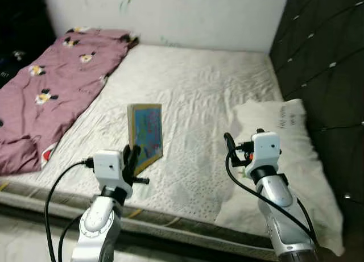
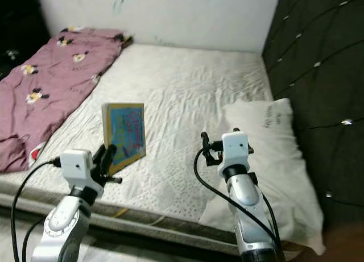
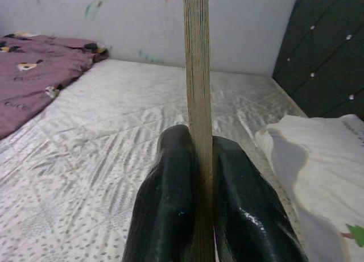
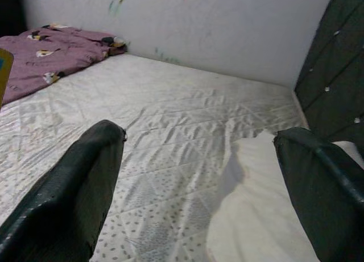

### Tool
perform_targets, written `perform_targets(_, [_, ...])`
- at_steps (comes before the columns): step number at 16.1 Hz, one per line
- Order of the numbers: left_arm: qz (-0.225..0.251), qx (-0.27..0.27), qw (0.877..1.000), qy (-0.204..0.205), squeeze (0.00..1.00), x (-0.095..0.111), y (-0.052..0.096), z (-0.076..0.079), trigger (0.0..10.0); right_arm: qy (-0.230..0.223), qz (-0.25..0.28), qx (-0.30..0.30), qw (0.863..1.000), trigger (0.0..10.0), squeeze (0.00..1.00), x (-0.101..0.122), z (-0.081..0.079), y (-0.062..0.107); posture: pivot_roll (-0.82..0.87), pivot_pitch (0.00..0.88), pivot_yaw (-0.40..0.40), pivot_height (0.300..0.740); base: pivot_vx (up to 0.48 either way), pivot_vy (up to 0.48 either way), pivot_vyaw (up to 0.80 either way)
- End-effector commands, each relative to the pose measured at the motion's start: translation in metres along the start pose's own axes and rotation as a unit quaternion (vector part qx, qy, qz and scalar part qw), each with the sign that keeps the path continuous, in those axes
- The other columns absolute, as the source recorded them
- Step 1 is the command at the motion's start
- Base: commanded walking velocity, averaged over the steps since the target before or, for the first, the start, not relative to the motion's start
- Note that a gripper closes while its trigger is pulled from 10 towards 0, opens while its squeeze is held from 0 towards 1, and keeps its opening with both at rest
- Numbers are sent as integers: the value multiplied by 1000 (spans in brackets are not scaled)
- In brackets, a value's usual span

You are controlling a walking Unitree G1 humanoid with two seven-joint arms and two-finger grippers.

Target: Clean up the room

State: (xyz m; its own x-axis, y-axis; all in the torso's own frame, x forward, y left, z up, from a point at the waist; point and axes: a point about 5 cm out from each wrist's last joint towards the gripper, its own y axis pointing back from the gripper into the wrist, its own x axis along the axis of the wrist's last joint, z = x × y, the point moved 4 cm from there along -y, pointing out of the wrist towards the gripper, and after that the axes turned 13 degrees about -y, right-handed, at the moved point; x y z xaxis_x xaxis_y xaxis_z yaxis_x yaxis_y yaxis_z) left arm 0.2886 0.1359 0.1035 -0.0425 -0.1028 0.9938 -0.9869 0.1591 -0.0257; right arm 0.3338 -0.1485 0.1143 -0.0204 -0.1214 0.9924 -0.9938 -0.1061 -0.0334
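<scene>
Over mattress (image 1: pixel 199 97): left end effector (image 1: pixel 134 159) clamps upright book (image 1: pixel 146 134); right end effector (image 4: pixel 199 177) spread wide.

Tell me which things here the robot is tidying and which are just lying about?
Being tidied:
- book, held upright, clamped in the left pincer
- right pincer, open, holding nothing, above the mattress

Just lying about:
- pink blanket with cartoon prints, on the robot's left side of the mattress
- white pillow, by the dark headboard
</scene>
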Motion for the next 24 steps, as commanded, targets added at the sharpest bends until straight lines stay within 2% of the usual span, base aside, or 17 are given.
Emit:
perform_targets(1, [20,6,1000,-7,0,9,-1,-4,10000,-1,-3,-2,1000,10000,0,-2,1,0,-20,45,29,740,352,0,0])
perform_targets(10, [13,4,1000,-8,0,7,0,-3,10000,-8,-6,-7,1000,10000,0,-3,3,0,-20,39,33,740,297,0,-219])
perform_targets(19, [5,8,1000,-12,0,3,0,-3,10000,-5,-9,-8,1000,10000,0,-6,3,0,-18,32,32,740,0,0,0])
perform_targets(23, [2,12,1000,-12,0,1,0,-4,10000,-3,-10,-7,1000,10000,0,-6,3,0,-19,29,31,740,0,0,-600])
perform_targets(24, [-1,18,1000,2,0,-2,1,-6,10000,-3,-9,-5,1000,10000,0,-6,2,-1,-19,30,30,740,0,0,0])
